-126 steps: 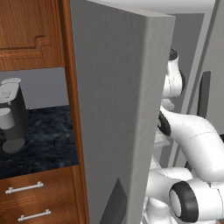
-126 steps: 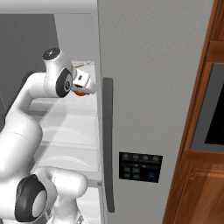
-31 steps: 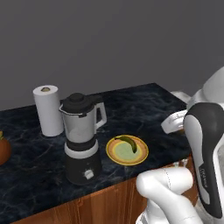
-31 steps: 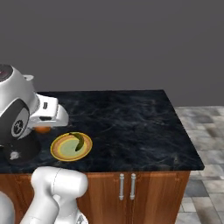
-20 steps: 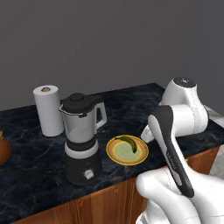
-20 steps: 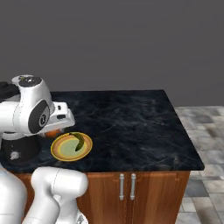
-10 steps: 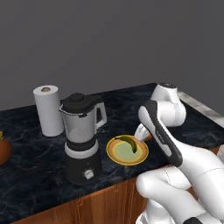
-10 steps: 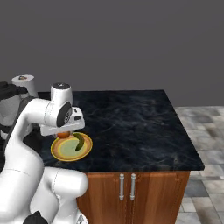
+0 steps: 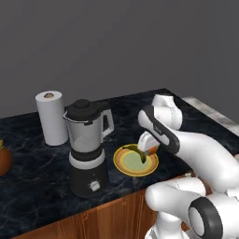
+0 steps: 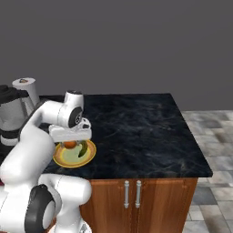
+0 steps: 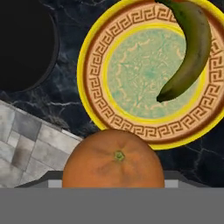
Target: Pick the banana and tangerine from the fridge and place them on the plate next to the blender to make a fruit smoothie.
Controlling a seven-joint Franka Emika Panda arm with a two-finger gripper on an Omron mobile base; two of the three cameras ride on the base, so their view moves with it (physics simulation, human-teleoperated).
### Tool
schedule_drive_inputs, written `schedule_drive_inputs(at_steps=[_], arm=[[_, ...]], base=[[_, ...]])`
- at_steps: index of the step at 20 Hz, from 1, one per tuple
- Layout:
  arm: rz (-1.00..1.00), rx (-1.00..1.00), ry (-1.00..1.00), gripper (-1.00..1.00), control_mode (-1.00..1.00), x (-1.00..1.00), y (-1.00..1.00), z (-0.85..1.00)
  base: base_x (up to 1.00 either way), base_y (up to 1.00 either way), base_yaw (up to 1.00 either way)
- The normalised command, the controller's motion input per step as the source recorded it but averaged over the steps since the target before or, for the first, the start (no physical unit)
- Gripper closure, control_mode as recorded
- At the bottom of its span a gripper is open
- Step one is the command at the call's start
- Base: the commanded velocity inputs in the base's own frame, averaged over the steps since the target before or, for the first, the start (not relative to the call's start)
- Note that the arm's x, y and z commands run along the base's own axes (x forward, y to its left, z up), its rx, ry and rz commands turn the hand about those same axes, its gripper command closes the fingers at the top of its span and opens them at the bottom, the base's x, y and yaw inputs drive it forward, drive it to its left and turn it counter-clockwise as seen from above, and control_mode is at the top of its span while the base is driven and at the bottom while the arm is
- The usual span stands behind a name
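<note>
The gripper (image 10: 70,143) hangs just above the near rim of the plate (image 10: 59,159) with the tangerine (image 11: 113,158) clamped between its jaws, the fruit's stem dimple facing the hand camera. Directly below the hand on the dark marbled counter (image 10: 136,132), the plate carries a brown key-pattern band and a pale green centre. The banana (image 11: 186,48), dark greenish-yellow, already lies on the plate, curving along the far side of its centre as seen from the hand. Just beside the plate and hand stands the blender (image 9: 88,147), black base with white knob, clear jar and black lid; in the hand view its lid shows as a black disc at upper left. Behind the blender stands a white paper towel roll (image 9: 51,116), well apart from the hand. A brown-orange round object (image 9: 3,161) sits at the counter's far edge in the left base view. Wooden cabinet doors (image 10: 132,202) front the counter below. No readable writing or brand marks appear.
</note>
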Motion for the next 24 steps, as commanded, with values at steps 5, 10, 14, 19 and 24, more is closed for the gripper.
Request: schedule_drive_inputs(at_steps=[5, 10, 14, 19, 24], arm=[[0.0, 0.0, 0.02, 1.0, -1.0, 0.38, 0.22, -0.46], [0.0, -0.01, 0.0, 1.0, -1.0, 0.52, 0.33, -0.51], [0.0, -0.06, -0.01, -1.0, -1.0, 0.52, 0.14, -0.55], [0.0, -0.06, -0.07, -1.0, -1.0, 0.25, 0.03, -0.32], [0.0, 0.0, -0.15, -1.0, -1.0, -0.04, 0.0, 0.25]], base=[[0.0, 0.0, 0.0], [0.0, 0.0, 0.0], [0.0, 0.0, 0.0], [0.0, 0.0, 0.0], [0.0, 0.0, 0.0]])
